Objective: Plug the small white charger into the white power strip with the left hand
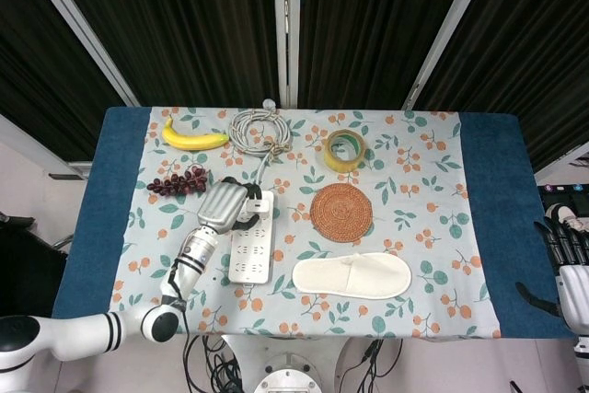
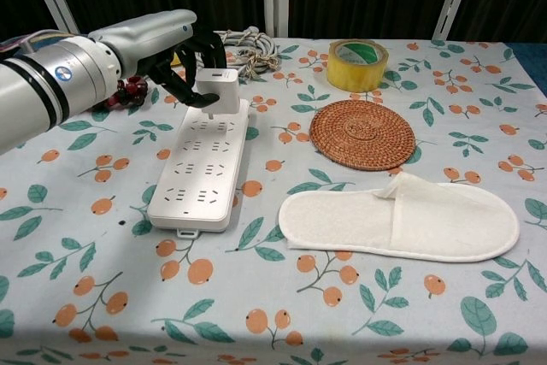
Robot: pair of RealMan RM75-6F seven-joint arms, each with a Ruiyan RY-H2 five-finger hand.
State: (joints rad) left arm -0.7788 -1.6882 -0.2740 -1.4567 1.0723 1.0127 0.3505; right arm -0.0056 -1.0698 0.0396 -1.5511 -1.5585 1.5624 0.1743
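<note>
My left hand [image 2: 175, 57] [image 1: 225, 206] grips the small white charger [image 2: 217, 89] [image 1: 260, 206] and holds it over the far end of the white power strip [image 2: 201, 168] [image 1: 251, 248]. The charger's underside is a little above the strip's top surface; its prongs are not in a socket. The strip lies lengthwise on the floral tablecloth, its grey cable [image 2: 239, 47] coiled behind it. My right hand [image 1: 569, 269] hangs off the table's right edge, holding nothing, fingers loosely apart.
A banana [image 1: 193, 138] and dark grapes [image 1: 179, 181] lie at the back left. A tape roll [image 2: 357, 64], a woven coaster [image 2: 361, 133] and a white slipper [image 2: 400, 216] sit right of the strip.
</note>
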